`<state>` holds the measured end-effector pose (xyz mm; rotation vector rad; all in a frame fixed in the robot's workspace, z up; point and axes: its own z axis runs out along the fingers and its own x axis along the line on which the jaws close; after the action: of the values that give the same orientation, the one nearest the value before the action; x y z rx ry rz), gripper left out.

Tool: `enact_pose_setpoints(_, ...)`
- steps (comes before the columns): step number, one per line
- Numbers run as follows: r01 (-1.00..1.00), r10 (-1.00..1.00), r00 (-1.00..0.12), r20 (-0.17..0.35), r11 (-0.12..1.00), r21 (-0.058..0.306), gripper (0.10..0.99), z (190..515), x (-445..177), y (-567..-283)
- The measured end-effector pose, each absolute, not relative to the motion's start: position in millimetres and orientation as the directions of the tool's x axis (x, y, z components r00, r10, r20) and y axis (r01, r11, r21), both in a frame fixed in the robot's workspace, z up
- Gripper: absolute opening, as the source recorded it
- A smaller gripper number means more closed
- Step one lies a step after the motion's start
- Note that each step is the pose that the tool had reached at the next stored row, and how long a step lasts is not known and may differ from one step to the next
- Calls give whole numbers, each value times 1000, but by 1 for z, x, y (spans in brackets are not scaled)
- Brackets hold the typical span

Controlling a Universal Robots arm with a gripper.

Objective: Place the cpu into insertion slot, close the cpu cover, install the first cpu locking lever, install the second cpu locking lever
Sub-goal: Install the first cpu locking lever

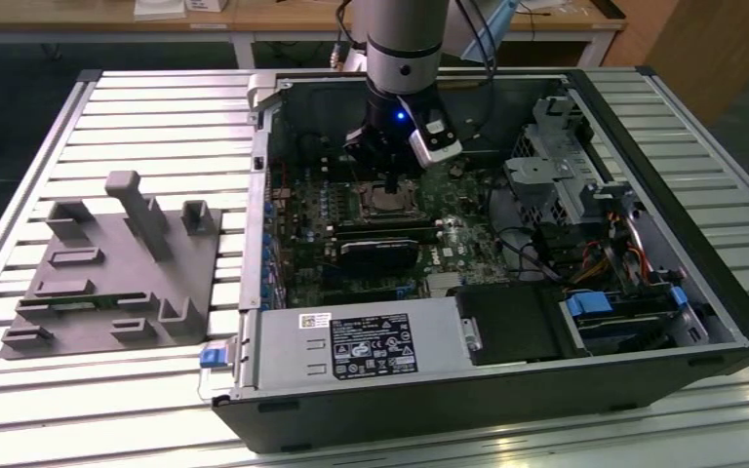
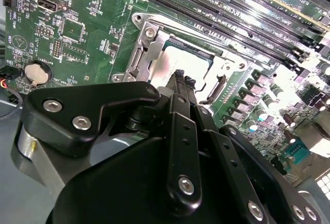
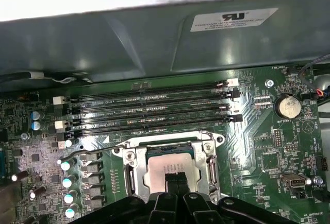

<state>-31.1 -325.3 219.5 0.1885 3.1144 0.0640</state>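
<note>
jaws pressed together, gripper [image 3: 176, 177] over the cpu [image 3: 154, 170]; memory slots [image 3: 149, 116] just beside. exterior view adds a grey fixture [image 1: 114, 268] by the case [image 1: 479, 400].

Findings. In the first wrist view my fingers [image 3: 171, 180] cover the near part of the cpu [image 3: 162, 168], and my gripper hides the cpu cover [image 3: 135, 171] there. Whether they touch the cpu, I cannot tell. In the second wrist view my black linkage [image 2: 129, 183] hides the nearer board [image 2: 77, 33]. In the exterior view the insertion slot [image 1: 385, 203] is too small to tell its parts.
</note>
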Motion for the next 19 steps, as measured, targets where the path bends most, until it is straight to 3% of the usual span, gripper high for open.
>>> enact_pose_setpoints(19,120,121,-992,-18,992,42,106,241,-31,-325)
